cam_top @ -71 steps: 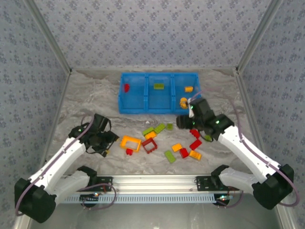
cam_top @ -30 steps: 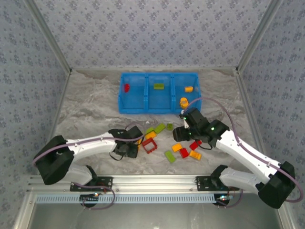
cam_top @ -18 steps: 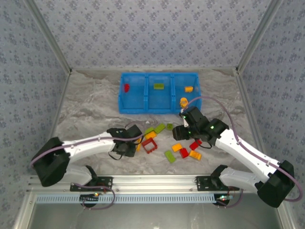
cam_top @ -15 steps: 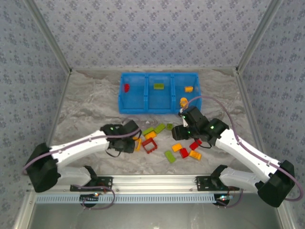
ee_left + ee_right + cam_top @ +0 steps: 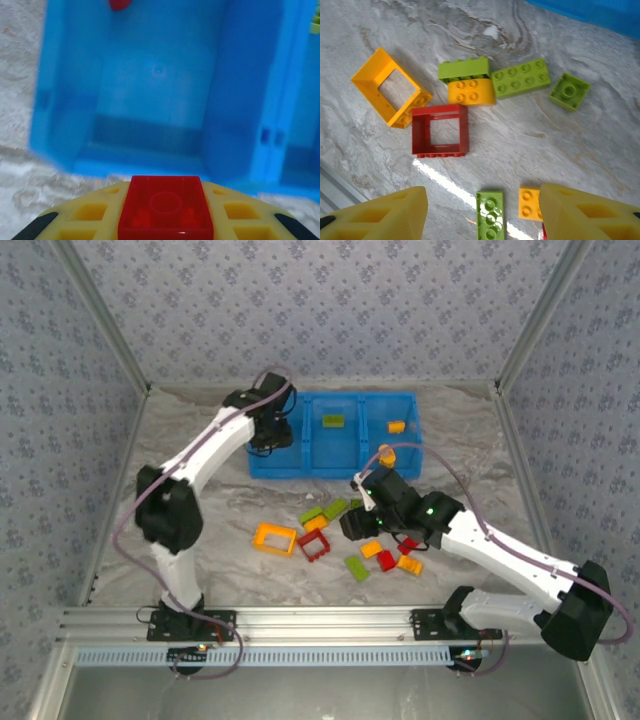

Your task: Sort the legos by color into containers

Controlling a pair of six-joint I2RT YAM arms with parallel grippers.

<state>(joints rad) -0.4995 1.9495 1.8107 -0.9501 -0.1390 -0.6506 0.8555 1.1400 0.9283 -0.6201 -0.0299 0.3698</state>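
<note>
- desk [image 5: 200,470]: grey-white marbled surface, runs wall to wall
- back wall [image 5: 320,310] and side walls [image 5: 50,440]: pale blue-grey, small repeating floral print
- bare aluminium posts [image 5: 100,315] at both back corners
- slotted aluminium rail [image 5: 320,620] along near edge
- even light, one glare streak [image 5: 445,182] on desk
</note>
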